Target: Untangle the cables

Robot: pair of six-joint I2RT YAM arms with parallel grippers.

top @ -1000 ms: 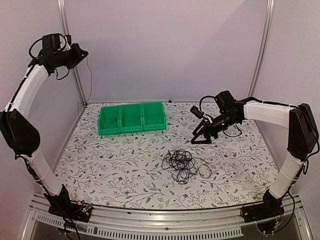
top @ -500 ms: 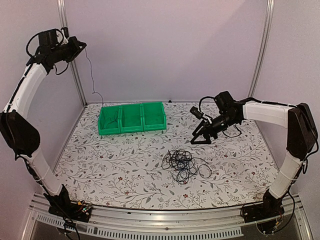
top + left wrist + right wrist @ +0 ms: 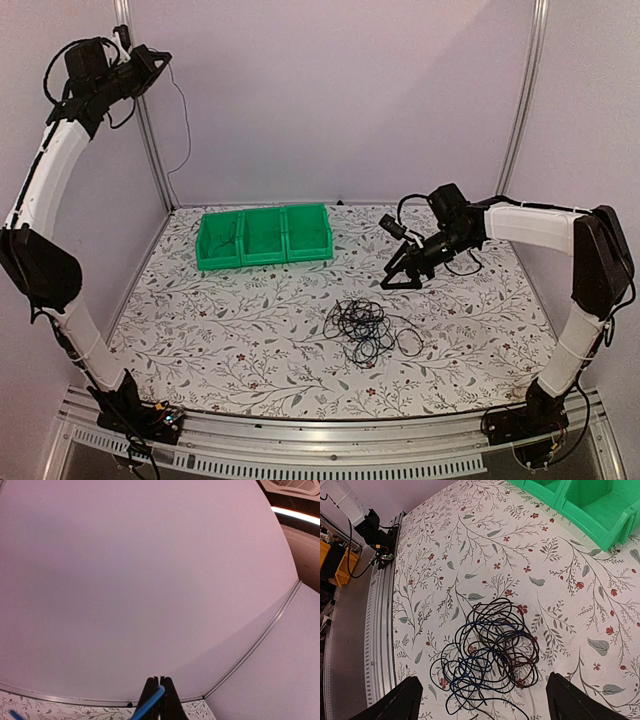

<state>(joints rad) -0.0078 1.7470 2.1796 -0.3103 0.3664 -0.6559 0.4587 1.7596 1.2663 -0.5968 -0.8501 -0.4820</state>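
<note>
cables [image 3: 487, 660] — tangle just ahead of right gripper [image 3: 400, 277], jaws spread, the nearer arm; left gripper [image 3: 160, 692] high, far off — pinching blue cable [image 3: 149, 707].

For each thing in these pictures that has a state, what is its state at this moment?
left tool: shut on the blue cable, raised high.
blue cable: pinched at one end, hanging down from the left tool.
right tool: open, empty, hovering above the table.
tangle of cables: lying on the table, not untangled, touched by neither tool.
green bins: upright, contents unclear.
</note>
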